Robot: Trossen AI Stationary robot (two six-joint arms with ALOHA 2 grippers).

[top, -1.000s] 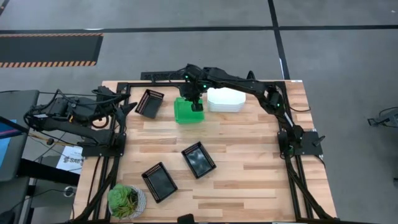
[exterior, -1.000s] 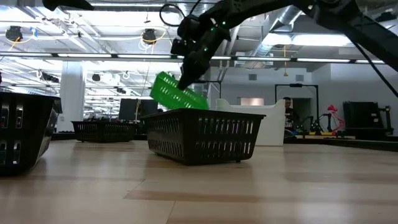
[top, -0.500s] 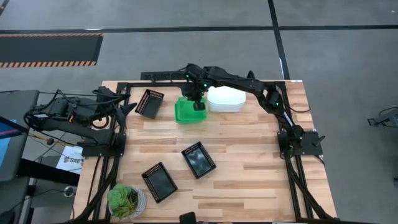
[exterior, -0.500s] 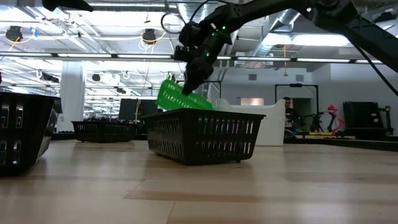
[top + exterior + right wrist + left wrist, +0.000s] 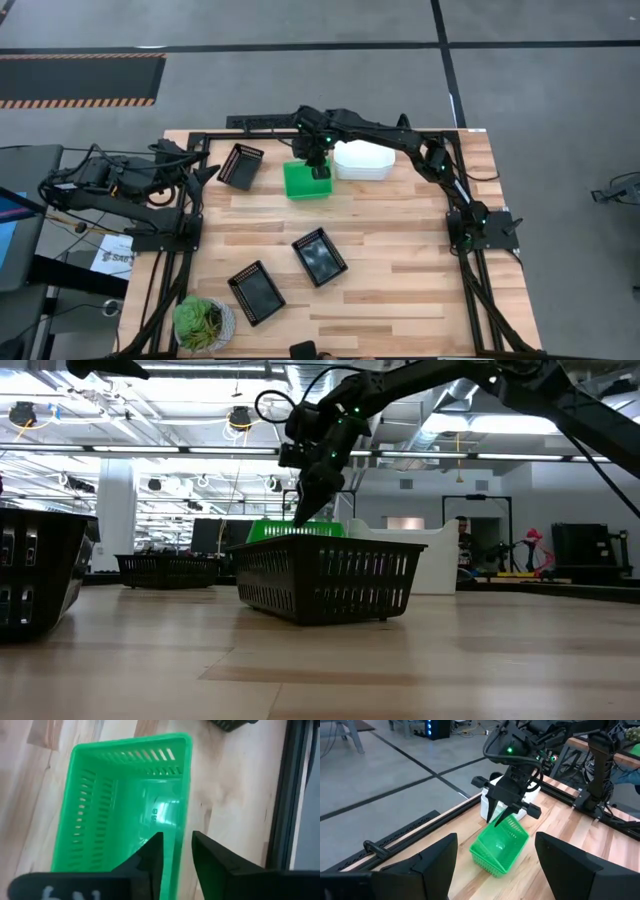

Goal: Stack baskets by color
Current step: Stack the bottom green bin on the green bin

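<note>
A green basket (image 5: 305,182) sits level on the table's far side. My right gripper (image 5: 177,857) stands open above it, slanting down, one finger on each side of its far long wall. White baskets (image 5: 362,160) are stacked just right of it. Black baskets lie at the far left (image 5: 240,166), in the middle (image 5: 319,256) and near the front (image 5: 256,292). My left gripper (image 5: 497,870) waits open, raised at the table's left edge. My right gripper straddles the green basket's far long wall (image 5: 184,827) near its right end, one finger (image 5: 150,857) inside the basket and one (image 5: 215,862) outside, coming from above at a slant. Whether either finger touches the wall I cannot tell.
A potted green plant (image 5: 204,322) stands at the near left corner. A black frame rail (image 5: 250,122) runs along the far edge behind the baskets. Bare wood lies at the table's right and near right.
The green basket hung tilted from my right gripper a second ago, one end raised. It has come down and now lies level. My right gripper has sunk a little with it and stays over its far right corner.
</note>
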